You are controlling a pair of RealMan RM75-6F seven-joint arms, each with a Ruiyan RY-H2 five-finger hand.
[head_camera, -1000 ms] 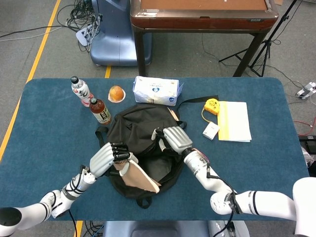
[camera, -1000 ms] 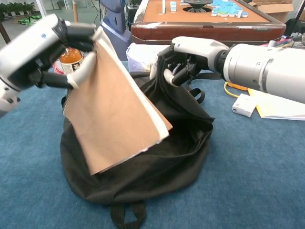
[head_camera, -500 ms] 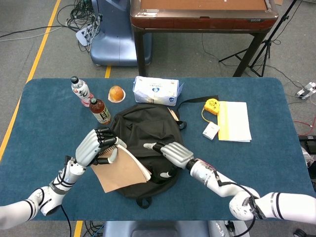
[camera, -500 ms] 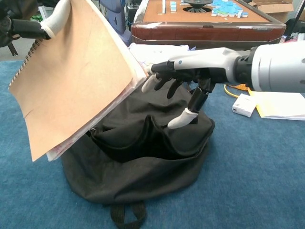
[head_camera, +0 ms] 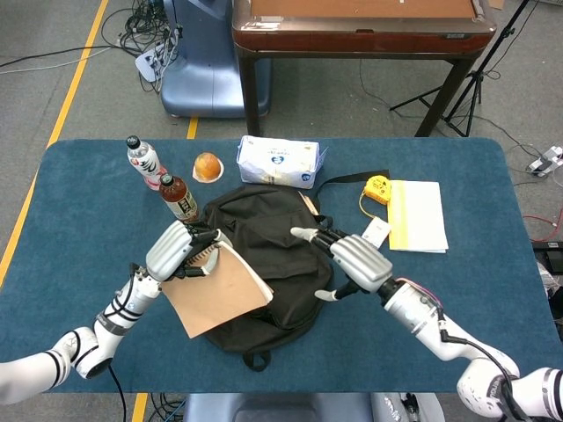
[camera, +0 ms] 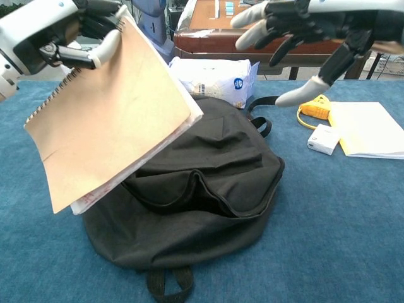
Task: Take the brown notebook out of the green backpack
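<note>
My left hand (head_camera: 176,249) (camera: 60,35) grips the brown spiral notebook (head_camera: 218,288) (camera: 110,123) by its top edge. The notebook hangs tilted, clear of the bag, over the bag's left side. The dark backpack (head_camera: 273,264) (camera: 202,189) lies slumped in the middle of the table with its mouth gaping toward me. My right hand (head_camera: 356,261) (camera: 303,28) hovers with fingers spread above the backpack's right side, holding nothing and touching nothing.
Two drink bottles (head_camera: 179,198) and an orange (head_camera: 208,166) stand at the back left. A tissue pack (head_camera: 278,162) (camera: 214,79) lies behind the bag. A yellow tape measure (head_camera: 378,188), a small white box (head_camera: 376,232) (camera: 325,139) and a white-and-yellow pad (head_camera: 417,215) lie to the right.
My left hand pulled the notebook out of the backpack and off to the left. My right hand let go of the bag's rim, opened, and rose to the right. The backpack slumped flat.
</note>
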